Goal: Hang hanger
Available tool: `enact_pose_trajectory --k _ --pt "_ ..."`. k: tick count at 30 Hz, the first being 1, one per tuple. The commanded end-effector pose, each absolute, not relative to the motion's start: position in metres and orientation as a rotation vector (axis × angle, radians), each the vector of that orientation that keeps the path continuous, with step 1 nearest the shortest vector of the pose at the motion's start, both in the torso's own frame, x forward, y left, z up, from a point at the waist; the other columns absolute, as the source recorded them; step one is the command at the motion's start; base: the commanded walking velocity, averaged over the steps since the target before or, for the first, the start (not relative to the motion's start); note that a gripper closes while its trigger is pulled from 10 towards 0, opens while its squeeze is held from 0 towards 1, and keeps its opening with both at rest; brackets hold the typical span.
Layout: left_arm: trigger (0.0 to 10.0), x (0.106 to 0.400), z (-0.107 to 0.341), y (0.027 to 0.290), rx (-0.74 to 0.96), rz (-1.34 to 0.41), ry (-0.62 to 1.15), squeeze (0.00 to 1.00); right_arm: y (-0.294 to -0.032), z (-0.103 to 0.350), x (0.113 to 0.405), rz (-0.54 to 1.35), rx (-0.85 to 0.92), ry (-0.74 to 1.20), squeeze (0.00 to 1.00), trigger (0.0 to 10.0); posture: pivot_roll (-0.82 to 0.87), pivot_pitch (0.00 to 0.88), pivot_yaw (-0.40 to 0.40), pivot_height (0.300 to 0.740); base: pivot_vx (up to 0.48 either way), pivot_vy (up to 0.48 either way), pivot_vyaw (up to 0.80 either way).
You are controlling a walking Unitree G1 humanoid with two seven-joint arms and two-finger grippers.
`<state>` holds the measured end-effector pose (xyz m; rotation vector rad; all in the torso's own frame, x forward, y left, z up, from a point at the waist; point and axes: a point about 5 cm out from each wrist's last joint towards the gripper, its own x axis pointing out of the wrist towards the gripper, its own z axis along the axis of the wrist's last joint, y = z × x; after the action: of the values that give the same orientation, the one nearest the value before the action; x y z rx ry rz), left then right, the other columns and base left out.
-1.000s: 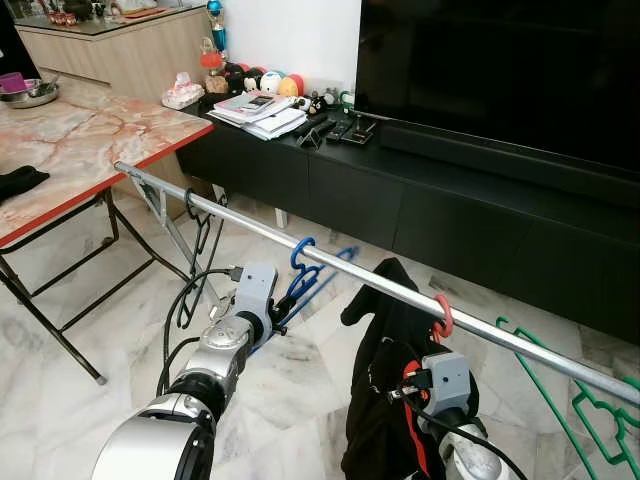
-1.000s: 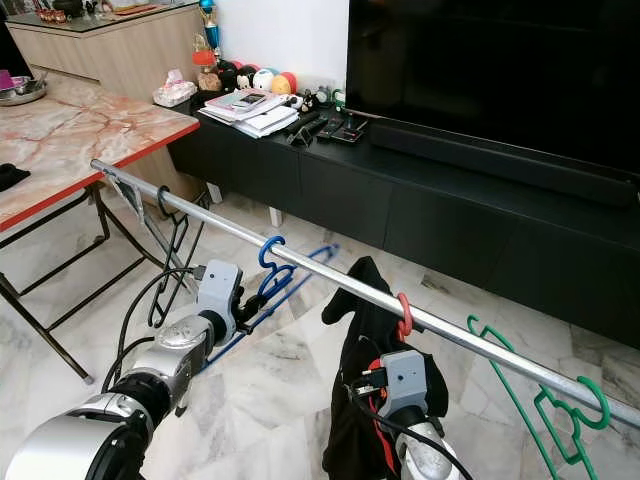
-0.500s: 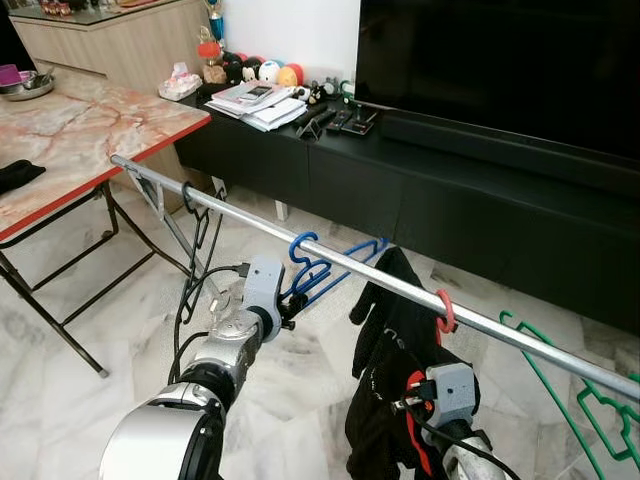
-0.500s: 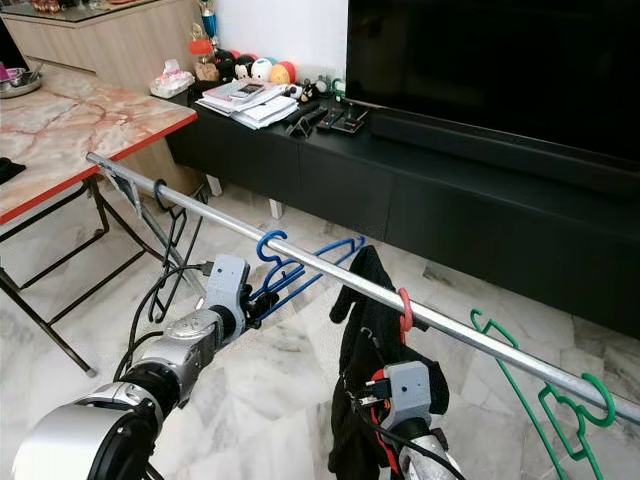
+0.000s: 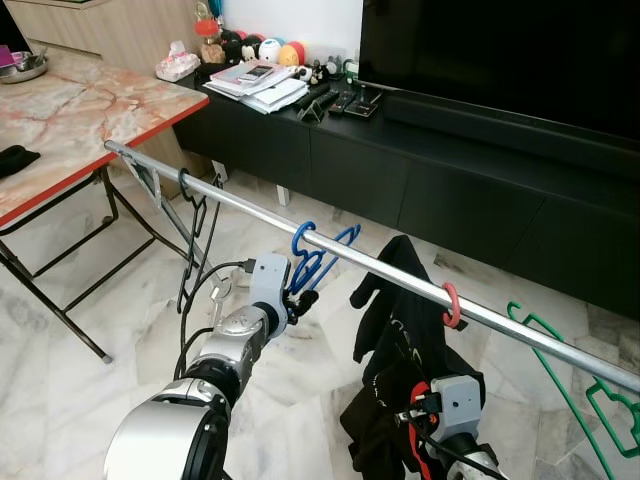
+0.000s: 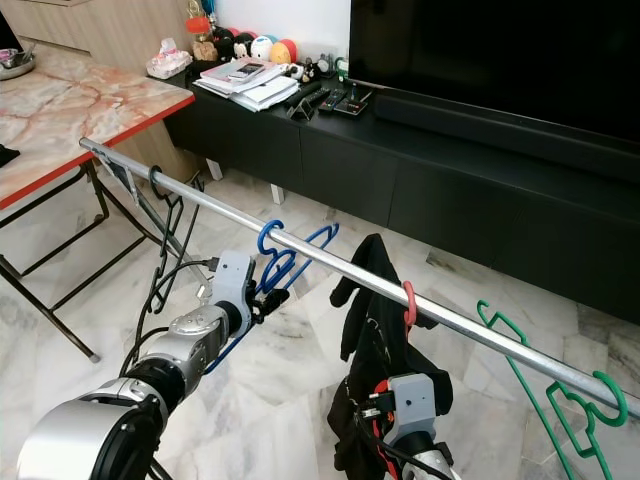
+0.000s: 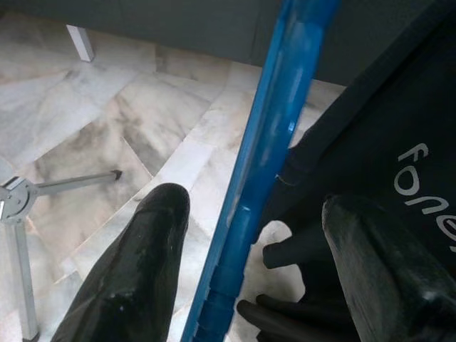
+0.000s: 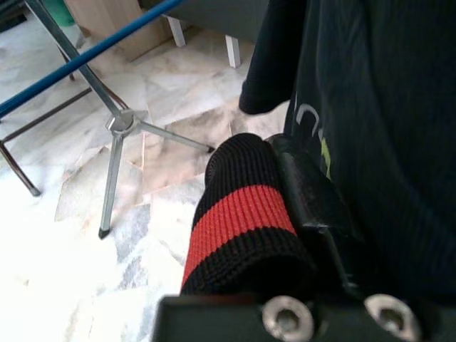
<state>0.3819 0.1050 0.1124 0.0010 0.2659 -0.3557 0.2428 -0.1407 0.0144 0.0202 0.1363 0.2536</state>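
Jaws on the left gripper (image 7: pixel 242 285) stood apart, one black finger (image 7: pixel 135 263) on each side of the blue hanger (image 5: pixel 318 262) without closing on it. That hanger's hook sat over the silver rail (image 5: pixel 240 207), its body hanging below and just beside the gripper. The right gripper (image 8: pixel 285 235) was pressed into a black garment (image 5: pixel 400 330) with a red-and-black striped cuff (image 8: pixel 239 221) across it; whether its fingers were open or closed could not be told.

The garment hung from a red hanger hook (image 5: pixel 452 303) on the same rail. A black hanger (image 5: pixel 195 225) hung nearer the rail's left end and a green hanger (image 6: pixel 560 400) toward its right end.

Flooring was pale veined marble tile (image 5: pixel 70 400). A folding table with a pink marble top and red edge (image 5: pixel 90 110) stood at the left on black metal legs. Along the far wall ran a low black cabinet (image 5: pixel 450 190) carrying papers (image 5: pixel 258 88), remotes (image 5: pixel 345 102) and small toys (image 5: pixel 265 52), beneath a large dark television (image 5: pixel 520 50).
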Motion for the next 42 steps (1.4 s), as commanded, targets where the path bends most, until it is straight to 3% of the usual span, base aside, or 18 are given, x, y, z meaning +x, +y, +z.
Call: enact_pose_trajectory --k 1,2,25,42 --pt "4.9 0.384 0.116 0.102 0.041 -0.362 0.258 0.0 -0.139 0.013 0.239 0.26 0.018 0.147 0.0 10.0 -0.01 0.174 0.054 0.74 0.0 0.0 0.0" --pt "0.0 0.385 0.118 0.102 0.058 -0.348 0.249 0.0 -0.139 0.013 0.237 0.259 0.018 0.149 0.0 10.0 -0.01 0.175 0.056 0.74 0.0 0.0 0.0" --pt "0.0 0.387 0.123 0.101 0.072 -0.294 0.207 0.0 -0.139 0.012 0.236 0.254 0.018 0.165 0.0 10.0 -0.02 0.151 0.058 0.74 0.0 0.0 0.0" --pt "0.0 0.381 0.11 0.119 0.104 -0.276 0.216 0.0 -0.136 0.018 0.252 0.257 0.014 0.145 0.0 10.0 -0.01 0.093 0.059 0.74 0.0 0.0 0.0"
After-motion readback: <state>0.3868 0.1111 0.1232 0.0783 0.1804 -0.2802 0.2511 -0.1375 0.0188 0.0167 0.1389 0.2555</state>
